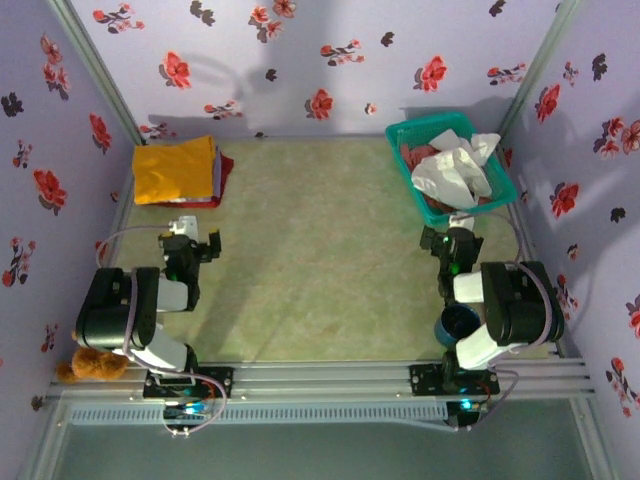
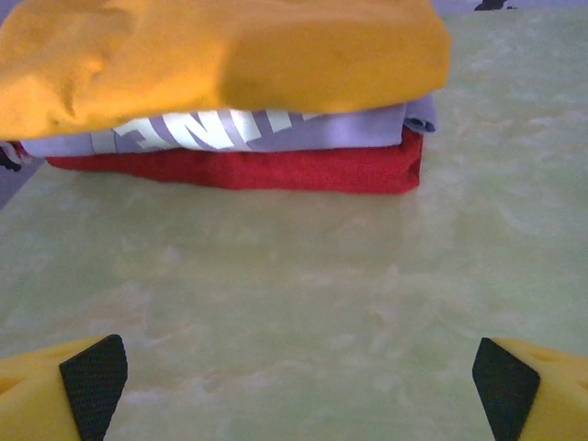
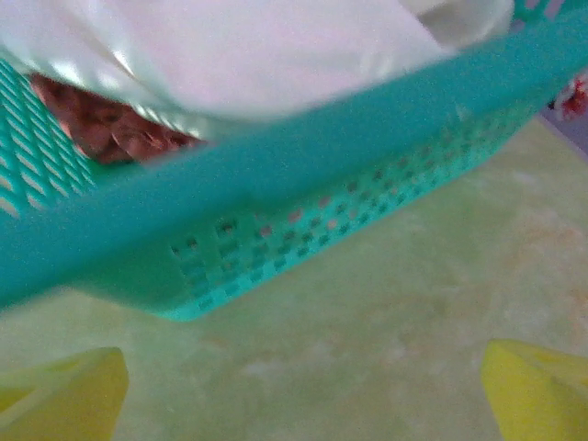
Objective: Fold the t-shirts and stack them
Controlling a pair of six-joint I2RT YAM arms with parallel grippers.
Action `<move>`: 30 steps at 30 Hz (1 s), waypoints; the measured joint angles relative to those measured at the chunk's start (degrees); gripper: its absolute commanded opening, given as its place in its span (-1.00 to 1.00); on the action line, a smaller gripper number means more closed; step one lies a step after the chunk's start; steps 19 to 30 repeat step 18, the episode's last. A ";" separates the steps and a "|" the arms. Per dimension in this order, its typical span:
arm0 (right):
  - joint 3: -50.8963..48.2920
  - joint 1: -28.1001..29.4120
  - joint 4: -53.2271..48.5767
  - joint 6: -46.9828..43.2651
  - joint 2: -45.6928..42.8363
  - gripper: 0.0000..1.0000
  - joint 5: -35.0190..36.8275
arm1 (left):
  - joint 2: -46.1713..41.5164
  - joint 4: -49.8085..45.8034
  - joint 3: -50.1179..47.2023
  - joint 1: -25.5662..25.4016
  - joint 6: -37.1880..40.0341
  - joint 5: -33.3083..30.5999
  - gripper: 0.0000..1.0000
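Three flowered walls (image 1: 300, 70) are boxing in the pale green table (image 1: 320, 280), whose middle is lying bare between the arms, leaving open room from 6 up to 12 o'clock. At 2 o'clock the teal basket (image 1: 404, 133) is sitting close against the right wall. A crumpled white t-shirt (image 1: 452, 172) is spilling over it and covering most of a reddish t-shirt (image 3: 106, 133), which is showing as a blurred patch behind the mesh in the right wrist view. At 10 o'clock the folded stack is lying near the left wall. On top, the orange-yellow t-shirt (image 1: 175, 168) is hiding nearly all of the lavender t-shirt (image 2: 331, 129), cutting off its white lettering. The red t-shirt (image 2: 257, 170) is showing as a bottom edge. The left gripper (image 2: 294, 381) is hovering spread wide and empty, facing the stack across bare table. The right gripper (image 3: 303, 386) is standing spread wide too, empty, just short of the basket's near wall. A brown teddy bear (image 1: 88, 366) is sitting at 8 o'clock, partly hidden by the left arm.
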 measured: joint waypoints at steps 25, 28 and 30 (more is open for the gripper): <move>2.40 -0.22 -1.40 0.00 0.00 0.99 -2.58 | 0.00 -3.06 4.66 0.94 -1.25 -0.02 0.99; 2.40 -0.22 -1.40 0.00 0.00 0.99 -2.58 | 0.00 -3.06 4.66 0.94 -1.25 -0.02 0.99; 2.40 -0.22 -1.40 0.00 0.00 0.99 -2.58 | 0.00 -3.06 4.66 0.94 -1.25 -0.02 0.99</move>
